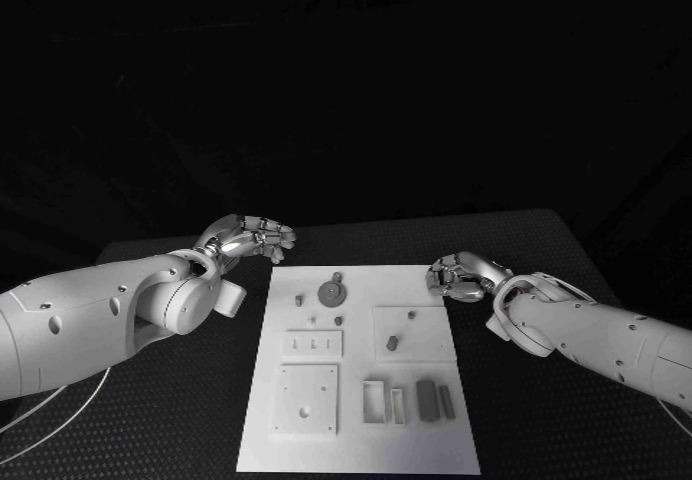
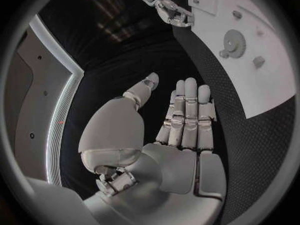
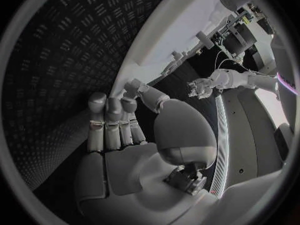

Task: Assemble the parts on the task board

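The white task board (image 1: 361, 370) is laid lengthwise on the black tabletop (image 1: 173, 420) between both arms. The left robot hand (image 1: 248, 240) and right robot hand (image 1: 464, 276) are held empty, fingers apart, beside its far corners. The gear part (image 1: 333, 291) is judged nearer the left.
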Robot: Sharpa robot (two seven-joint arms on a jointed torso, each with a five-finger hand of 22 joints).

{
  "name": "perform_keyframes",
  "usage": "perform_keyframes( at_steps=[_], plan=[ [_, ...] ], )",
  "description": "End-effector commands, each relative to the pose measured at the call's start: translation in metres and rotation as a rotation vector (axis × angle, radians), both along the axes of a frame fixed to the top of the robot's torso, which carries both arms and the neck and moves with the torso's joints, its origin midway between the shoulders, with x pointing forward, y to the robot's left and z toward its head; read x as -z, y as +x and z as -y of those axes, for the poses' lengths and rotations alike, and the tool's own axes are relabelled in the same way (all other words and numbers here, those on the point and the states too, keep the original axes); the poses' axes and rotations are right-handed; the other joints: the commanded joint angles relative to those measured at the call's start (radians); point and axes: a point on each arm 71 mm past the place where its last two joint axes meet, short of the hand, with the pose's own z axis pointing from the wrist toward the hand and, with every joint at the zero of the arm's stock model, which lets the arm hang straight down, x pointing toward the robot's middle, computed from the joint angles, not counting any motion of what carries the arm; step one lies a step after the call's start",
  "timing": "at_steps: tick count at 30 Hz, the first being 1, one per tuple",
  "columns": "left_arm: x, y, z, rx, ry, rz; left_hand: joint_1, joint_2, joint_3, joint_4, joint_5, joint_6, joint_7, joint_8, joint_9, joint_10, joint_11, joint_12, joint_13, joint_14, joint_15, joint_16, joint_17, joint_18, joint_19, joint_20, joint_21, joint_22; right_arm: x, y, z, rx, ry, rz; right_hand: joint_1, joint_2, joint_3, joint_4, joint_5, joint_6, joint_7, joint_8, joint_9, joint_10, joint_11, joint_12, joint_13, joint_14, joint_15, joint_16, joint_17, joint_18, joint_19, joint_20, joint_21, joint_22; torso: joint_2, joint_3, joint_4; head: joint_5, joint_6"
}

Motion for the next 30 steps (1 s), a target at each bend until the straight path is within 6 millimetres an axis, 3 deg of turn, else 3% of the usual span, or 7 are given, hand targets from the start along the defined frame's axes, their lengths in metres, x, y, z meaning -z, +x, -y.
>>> perform_keyframes(
  at_steps=[1, 3, 8, 25, 30],
  plan=[
    [-0.001, 0.000, 0.002, 0.010, -0.001, 0.007, -0.006, -0.002, 0.002, -0.001, -0.004, -0.002, 0.006, -0.003, 0.001, -0.008, 0.000, -0.003, 0.001, -0.007, 0.000, 0.004, -0.001, 0.018, -0.004, 0.001, 0.003, -0.002, 0.000, -0.001, -0.001, 0.008, 0.000, -0.005, -0.001, 0.016, -0.019, 0.000, -0.006, 0.182, -0.033, 0.006, 0.010, -0.069, -0.041, 0.006, 0.004, 0.006, -0.015, 0.007, 0.002, 0.048, -0.002, -0.008, 0.007, 0.003, 0.000, -0.0002, 0.0000, 0.001, -0.001],
    [-0.001, 0.000, 0.001, 0.009, 0.000, 0.007, -0.006, -0.002, 0.002, -0.001, -0.004, -0.002, 0.006, -0.004, 0.001, -0.008, -0.001, -0.003, 0.001, -0.007, 0.000, 0.004, -0.001, 0.018, -0.004, 0.001, 0.003, -0.002, 0.001, -0.001, -0.002, -0.001, -0.009, -0.009, -0.002, 0.035, -0.050, -0.001, -0.005, 0.173, -0.034, 0.012, 0.025, -0.076, -0.042, 0.010, 0.009, 0.001, -0.016, 0.010, 0.005, 0.048, -0.009, -0.010, 0.010, 0.006, 0.001, 0.0000, 0.0000, 0.001, -0.002],
    [-0.001, 0.000, 0.001, 0.008, 0.000, 0.007, -0.006, -0.003, 0.002, -0.001, -0.004, -0.002, 0.006, -0.004, 0.002, -0.008, -0.001, -0.003, 0.001, -0.007, 0.000, 0.004, -0.001, 0.018, -0.004, 0.001, 0.003, -0.002, 0.001, -0.002, -0.004, -0.010, -0.013, -0.017, 0.000, 0.047, -0.074, 0.000, -0.005, 0.169, -0.035, 0.018, 0.040, -0.081, -0.042, 0.015, 0.015, -0.004, -0.017, 0.013, 0.007, 0.048, -0.017, -0.010, 0.013, 0.009, 0.000, -0.0003, 0.0002, -0.001, -0.003],
    [-0.001, -0.001, 0.004, 0.025, 0.008, -0.003, -0.014, 0.008, 0.001, 0.008, -0.004, 0.015, -0.001, 0.002, 0.009, 0.008, -0.005, 0.004, 0.008, -0.009, 0.001, 0.003, -0.003, 0.017, -0.006, 0.002, 0.004, -0.003, -0.006, -0.008, -0.005, 0.021, -0.017, 0.029, 0.010, 0.047, -0.078, 0.000, -0.005, 0.170, -0.037, 0.023, 0.054, -0.082, -0.044, 0.022, 0.019, -0.006, -0.019, 0.014, 0.008, 0.048, -0.019, -0.011, 0.015, 0.009, 0.000, -0.0008, -0.0001, 0.000, 0.003],
    [0.002, -0.001, 0.011, 0.072, 0.050, -0.050, -0.049, 0.025, -0.008, 0.034, -0.004, 0.048, -0.017, 0.010, 0.018, 0.037, -0.019, 0.014, 0.019, -0.010, 0.002, 0.004, -0.004, 0.018, -0.010, 0.002, 0.005, -0.006, -0.032, -0.003, -0.020, -0.010, -0.080, 0.047, 0.022, 0.033, -0.062, 0.001, -0.006, 0.168, -0.036, 0.021, 0.060, -0.080, -0.045, 0.024, 0.019, -0.004, -0.021, 0.015, 0.007, 0.048, -0.015, -0.012, 0.015, 0.007, -0.001, -0.0022, -0.0002, -0.001, 0.012]
  ],
)
